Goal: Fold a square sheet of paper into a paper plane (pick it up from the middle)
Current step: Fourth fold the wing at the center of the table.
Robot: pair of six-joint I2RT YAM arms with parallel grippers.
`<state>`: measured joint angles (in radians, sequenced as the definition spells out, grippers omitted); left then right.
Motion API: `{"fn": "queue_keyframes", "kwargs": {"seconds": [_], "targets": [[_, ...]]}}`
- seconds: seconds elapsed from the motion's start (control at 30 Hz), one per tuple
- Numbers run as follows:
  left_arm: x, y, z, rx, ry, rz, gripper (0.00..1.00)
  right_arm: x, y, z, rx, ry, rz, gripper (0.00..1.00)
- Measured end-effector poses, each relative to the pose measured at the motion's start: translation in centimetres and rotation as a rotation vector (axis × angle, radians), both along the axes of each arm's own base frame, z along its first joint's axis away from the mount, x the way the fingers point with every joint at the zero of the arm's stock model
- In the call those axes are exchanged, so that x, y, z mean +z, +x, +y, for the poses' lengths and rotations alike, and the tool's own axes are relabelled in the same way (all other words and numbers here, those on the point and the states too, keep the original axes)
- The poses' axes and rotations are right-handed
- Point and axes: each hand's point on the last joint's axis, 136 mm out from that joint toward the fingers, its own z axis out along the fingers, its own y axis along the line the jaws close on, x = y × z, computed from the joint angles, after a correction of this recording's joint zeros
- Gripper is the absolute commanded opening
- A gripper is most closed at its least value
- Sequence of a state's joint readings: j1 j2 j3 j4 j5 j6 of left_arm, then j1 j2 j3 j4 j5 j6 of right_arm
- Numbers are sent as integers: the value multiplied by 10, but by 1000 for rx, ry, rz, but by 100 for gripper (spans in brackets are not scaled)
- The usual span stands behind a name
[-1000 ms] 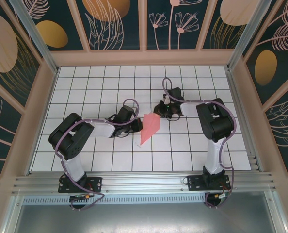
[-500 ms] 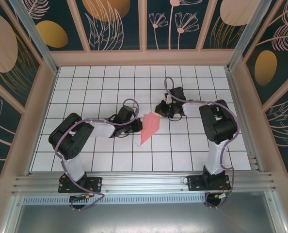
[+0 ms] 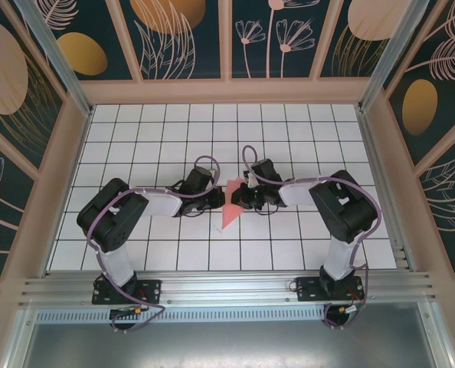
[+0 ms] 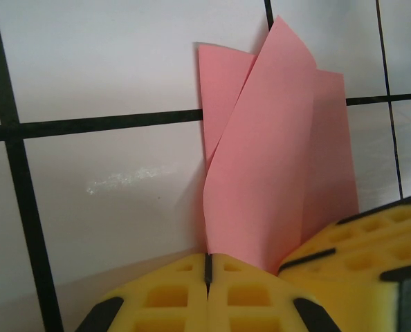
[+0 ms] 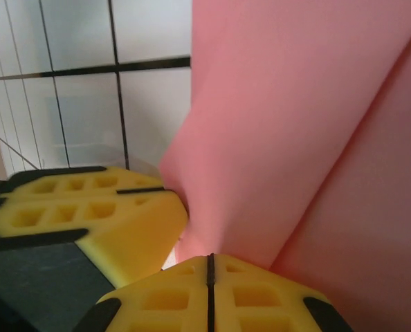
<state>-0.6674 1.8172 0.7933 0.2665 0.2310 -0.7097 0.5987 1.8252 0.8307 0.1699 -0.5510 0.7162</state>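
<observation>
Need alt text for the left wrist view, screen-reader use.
A folded salmon-pink paper sheet stands up from the left gripper, whose yellow foam fingers are shut on its lower edge. Yellow fingers of the right gripper meet the sheet at lower right, over a white black-lined grid table.

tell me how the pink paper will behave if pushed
Probably floppy: the pink paper bows between creases. Likely very light, standing pinched in the left gripper. A push would likely bend it, not slide it.
</observation>
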Motion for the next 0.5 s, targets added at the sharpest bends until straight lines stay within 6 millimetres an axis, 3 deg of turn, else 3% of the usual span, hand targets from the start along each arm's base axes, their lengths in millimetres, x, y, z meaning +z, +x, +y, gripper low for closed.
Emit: {"fn": "queue_keyframes", "kwargs": {"seconds": [0.33, 0.5], "targets": [[0, 0, 0, 0, 1, 1, 0, -4, -1, 1, 1, 2, 7, 9], [0, 0, 0, 0, 1, 1, 0, 1, -16, 5, 31, 10, 6, 9]]}}
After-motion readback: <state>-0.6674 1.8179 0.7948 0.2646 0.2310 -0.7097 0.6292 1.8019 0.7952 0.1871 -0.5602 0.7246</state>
